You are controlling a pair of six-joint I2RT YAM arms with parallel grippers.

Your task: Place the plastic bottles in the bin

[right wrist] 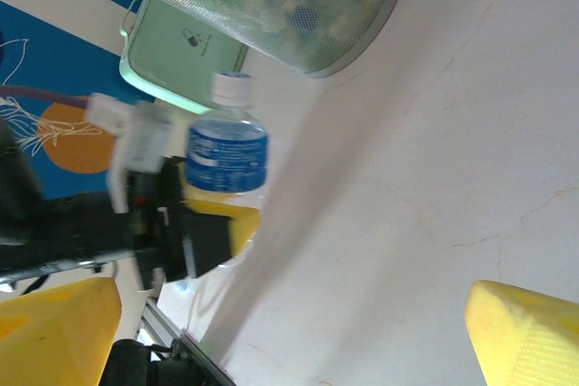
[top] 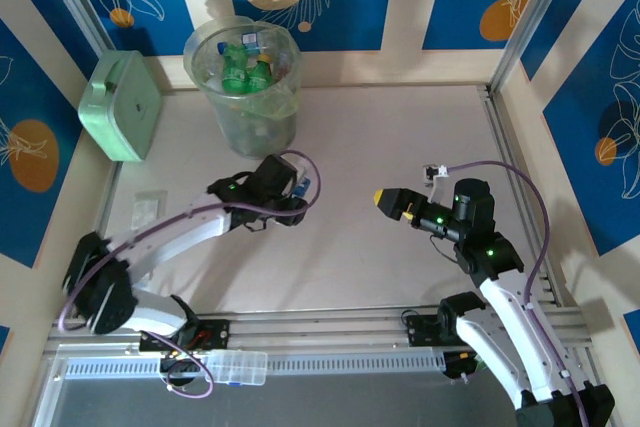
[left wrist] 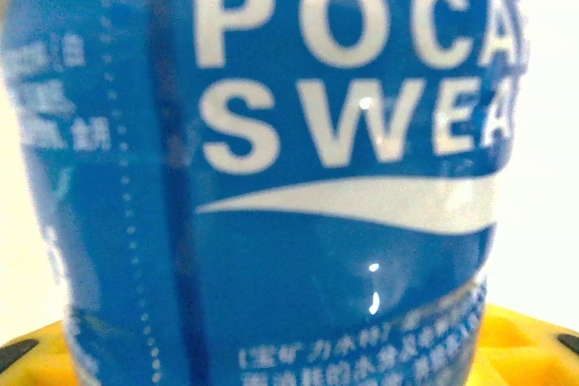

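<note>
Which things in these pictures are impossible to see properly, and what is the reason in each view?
1. Left wrist: the held bottle is too close; its cap and base are cut off by the edges, and the small print is blurred.
2. Top external: the left end effector hides most of that bottle.
3. Top external: the bin wall is cloudy, so the count of bottles inside is unclear.

Both arms — white links, black joints with green lights, purple cables — end in yellow fingers.
</note>
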